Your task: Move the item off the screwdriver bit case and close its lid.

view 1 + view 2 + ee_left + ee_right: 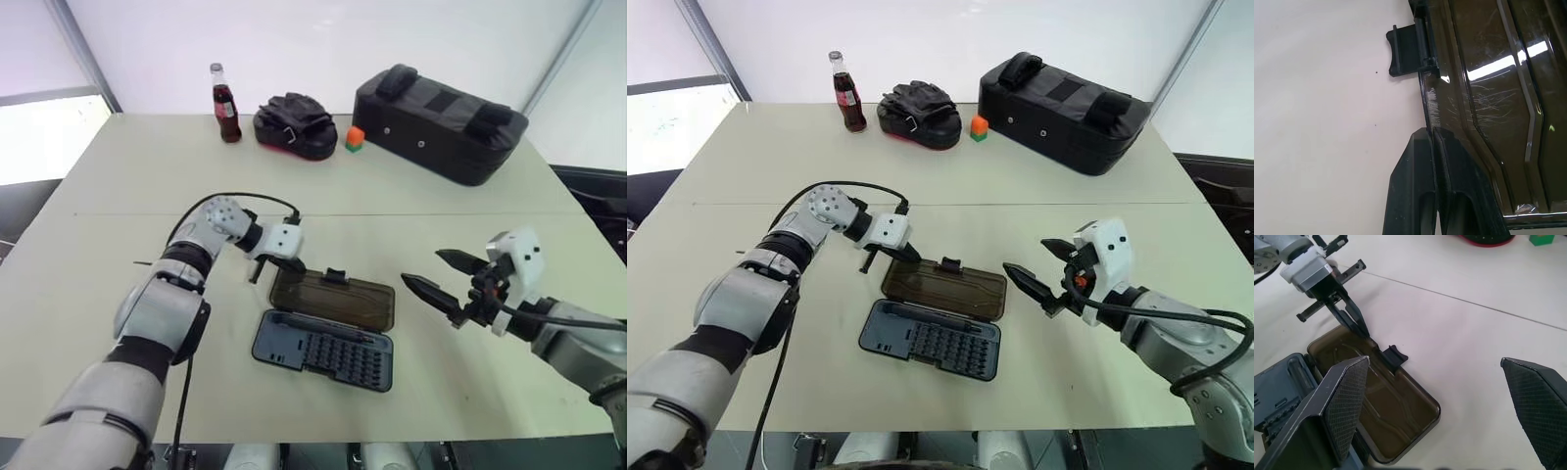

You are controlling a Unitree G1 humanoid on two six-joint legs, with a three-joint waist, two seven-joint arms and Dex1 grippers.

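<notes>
The screwdriver bit case lies open in the middle of the table. Its blue-grey base [323, 351], with rows of bits, is nearest me. The smoky clear lid [338, 299] lies flat behind the base, with its black latch [1405, 51] on the far edge. My left gripper [294, 264] is at the lid's far left edge, its fingers [1410, 186] pressed together on the rim. To the right of the case, above the table, my right gripper [421, 268] is open with nothing between its fingers [1347, 396].
Along the far side stand a cola bottle [225, 103], a black padded mitt [294, 125], a small orange and green block [355, 139] and a large black bag [441, 122]. Bare tabletop surrounds the case.
</notes>
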